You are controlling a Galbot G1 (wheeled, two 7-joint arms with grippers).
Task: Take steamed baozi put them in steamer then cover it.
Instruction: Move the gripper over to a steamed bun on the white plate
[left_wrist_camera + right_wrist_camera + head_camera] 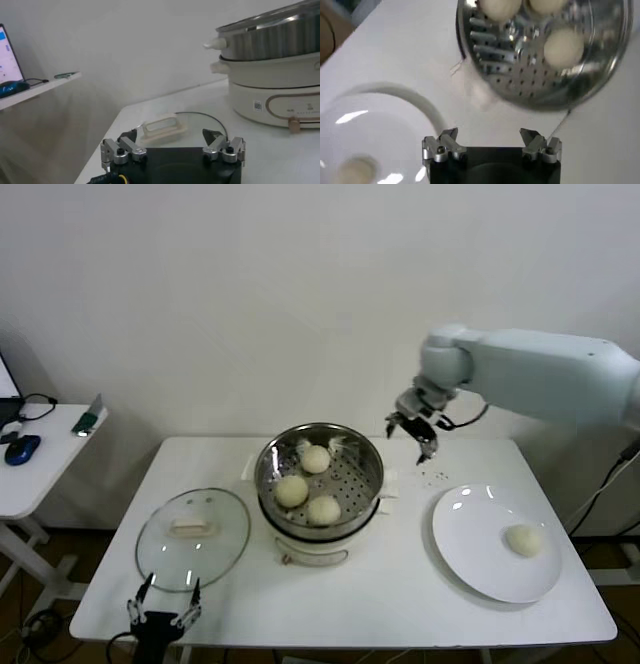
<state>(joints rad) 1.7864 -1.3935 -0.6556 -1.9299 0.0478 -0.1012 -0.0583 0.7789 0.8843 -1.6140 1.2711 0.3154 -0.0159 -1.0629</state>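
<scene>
The steel steamer (372,456) stands mid-table on its white base and holds three baozi (291,490) on the perforated tray (520,75). A fourth baozi (524,540) lies on the white plate (470,534) at the right; it also shows in the right wrist view (354,170). The glass cover (225,549) with its cream handle (162,126) lies flat left of the steamer. My right gripper (412,427) is open and empty, in the air between steamer and plate. My left gripper (163,611) is open and empty at the table's front edge, just before the cover.
A side table (45,454) at the far left carries a blue mouse (22,449) and cables. A few dark specks (433,477) lie on the table near the plate. The wall runs close behind the table.
</scene>
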